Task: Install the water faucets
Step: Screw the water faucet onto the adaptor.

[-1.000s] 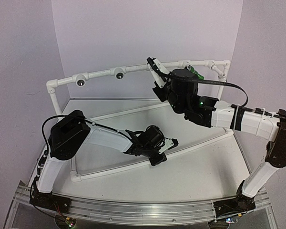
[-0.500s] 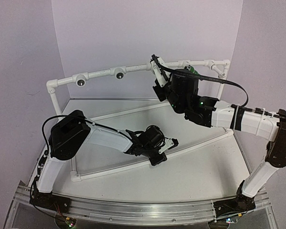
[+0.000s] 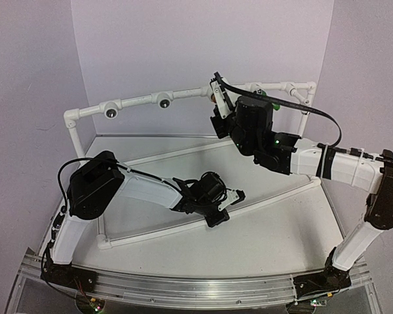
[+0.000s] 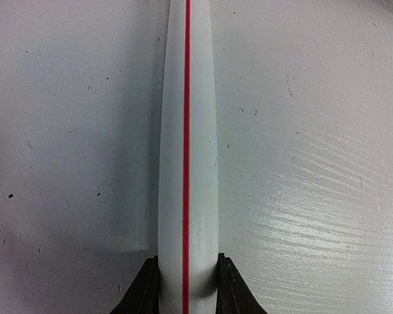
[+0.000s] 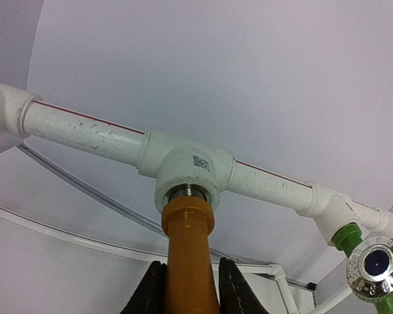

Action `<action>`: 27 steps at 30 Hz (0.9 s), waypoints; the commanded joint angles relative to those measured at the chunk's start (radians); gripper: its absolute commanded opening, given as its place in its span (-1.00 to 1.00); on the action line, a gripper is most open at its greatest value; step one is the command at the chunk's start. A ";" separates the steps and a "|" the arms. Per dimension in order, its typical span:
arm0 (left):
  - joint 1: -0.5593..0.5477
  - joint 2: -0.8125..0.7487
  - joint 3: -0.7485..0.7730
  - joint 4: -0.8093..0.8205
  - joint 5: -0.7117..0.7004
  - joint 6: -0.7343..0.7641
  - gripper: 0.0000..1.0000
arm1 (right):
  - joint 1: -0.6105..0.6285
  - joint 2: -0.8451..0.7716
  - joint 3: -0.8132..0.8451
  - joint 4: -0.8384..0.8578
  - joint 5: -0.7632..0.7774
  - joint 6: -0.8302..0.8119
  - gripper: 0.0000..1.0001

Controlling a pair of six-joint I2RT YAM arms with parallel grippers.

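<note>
The yellow-orange water faucet [image 5: 190, 248] stands with its threaded end in the tee socket [image 5: 187, 176] of the white pipe frame's top rail [image 3: 183, 95]. My right gripper [image 5: 190, 265] is shut on its body, and from above that gripper [image 3: 215, 96] sits right at the rail. To the right, the green water faucet [image 5: 373, 268] sits in the rail, also seen from above [image 3: 266, 97]. My left gripper [image 4: 187, 261] is shut on a low white pipe with a red stripe [image 4: 187, 144], and from above the gripper [image 3: 237, 195] is mid-table.
Two dark round sockets [image 3: 111, 112] [image 3: 164, 103] face out from the left part of the top rail. The frame's low pipes [image 3: 157, 230] lie across the white table [image 3: 262, 242]. Purple walls close in behind and at both sides.
My right gripper has shifted slightly up and to the right at the rail with the yellow-orange faucet still in it. The left arm has not moved.
</note>
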 commanded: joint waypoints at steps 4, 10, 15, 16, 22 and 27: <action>-0.053 0.098 -0.001 -0.119 0.069 0.043 -1.00 | -0.014 -0.016 0.031 0.040 -0.102 0.093 -1.00; -0.056 0.100 0.001 -0.122 0.070 0.045 -1.00 | -0.023 -0.028 0.037 0.024 -0.128 0.161 -1.00; -0.058 0.101 0.004 -0.124 0.070 0.045 -1.00 | -0.033 -0.035 0.046 0.006 -0.149 0.205 -1.00; -0.058 0.101 0.004 -0.125 0.069 0.045 -1.00 | -0.035 -0.036 0.046 0.003 -0.153 0.214 -1.00; -0.060 0.103 0.007 -0.129 0.069 0.046 -1.00 | -0.047 -0.044 0.055 -0.012 -0.176 0.265 -1.00; -0.062 0.106 0.010 -0.132 0.069 0.047 -1.00 | -0.053 -0.044 0.067 -0.021 -0.192 0.290 -1.00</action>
